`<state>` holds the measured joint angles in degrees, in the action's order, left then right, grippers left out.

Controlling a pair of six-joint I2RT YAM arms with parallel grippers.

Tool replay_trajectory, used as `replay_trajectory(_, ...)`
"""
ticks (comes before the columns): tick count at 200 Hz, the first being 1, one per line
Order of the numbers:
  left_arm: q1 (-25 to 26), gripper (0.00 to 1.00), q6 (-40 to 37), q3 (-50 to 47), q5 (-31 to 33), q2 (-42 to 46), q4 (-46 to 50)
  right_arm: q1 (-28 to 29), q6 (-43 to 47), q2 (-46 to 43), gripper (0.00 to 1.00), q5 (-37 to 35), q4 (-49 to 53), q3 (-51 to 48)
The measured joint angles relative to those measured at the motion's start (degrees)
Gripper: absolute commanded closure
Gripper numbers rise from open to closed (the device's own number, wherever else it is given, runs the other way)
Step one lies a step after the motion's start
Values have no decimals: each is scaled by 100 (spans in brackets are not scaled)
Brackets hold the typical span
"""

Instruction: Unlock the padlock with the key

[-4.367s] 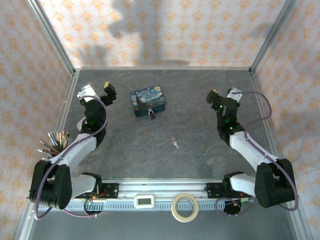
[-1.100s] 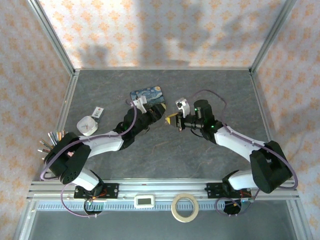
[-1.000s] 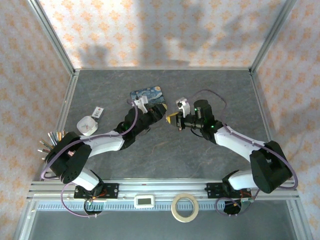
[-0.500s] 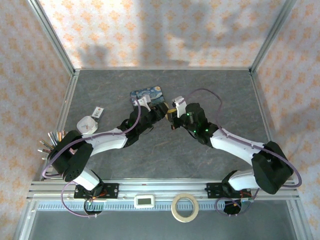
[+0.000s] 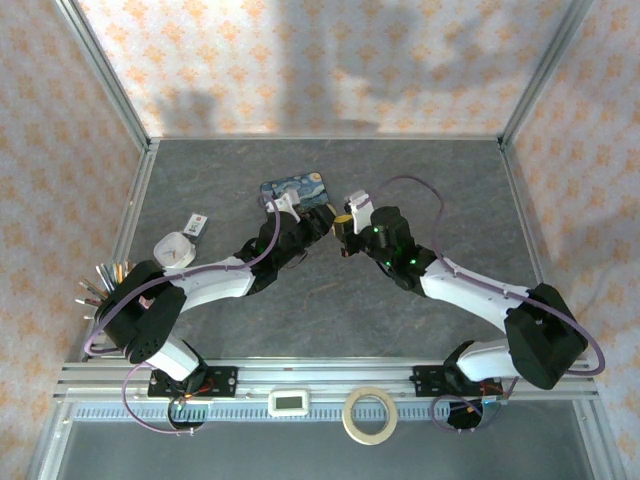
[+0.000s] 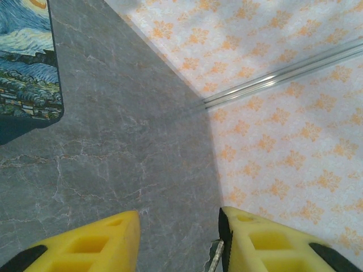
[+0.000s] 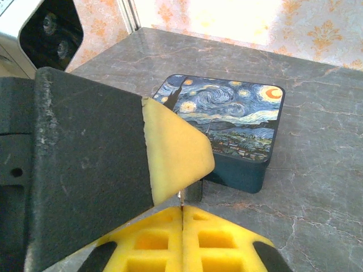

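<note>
**Grippers converge at the tin: key brought up to the left gripper**

Over the last few seconds the right gripper [image 7: 181, 218] has moved left to the blue starry-night tin box [image 7: 227, 119]. Its jaws are clamped fully on the thin silver metal key [image 7: 181, 199], tip protruding. The left gripper [image 6: 178, 224] has narrowed to part-open, and I cannot tell whether it holds anything. The small dark padlock [image 7: 194, 190] appears to sit against the tin, mostly masked. Handing the key to the left gripper looks to be next, and alignment will be critical.

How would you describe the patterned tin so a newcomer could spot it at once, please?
Start at the grey table; look in its far half, slightly left of centre. There lies a rectangular tin, alone in bearing a swirling blue starry-night painting.
</note>
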<state>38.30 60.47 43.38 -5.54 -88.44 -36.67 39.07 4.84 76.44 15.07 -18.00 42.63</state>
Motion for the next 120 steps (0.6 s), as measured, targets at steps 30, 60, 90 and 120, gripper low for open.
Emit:
replay_trajectory(30,0,72,87,0,13,0,-7,17,44,17,100,142,0,0)
replay_trajectory(60,2,84,138,0,26,0,-48,17,72,33,100,275,2,2)
replay_trajectory(90,2,99,186,0,31,0,-76,17,85,44,100,315,-4,2)
replay_trajectory(120,2,100,188,0,31,0,-79,17,76,44,88,313,-4,2)
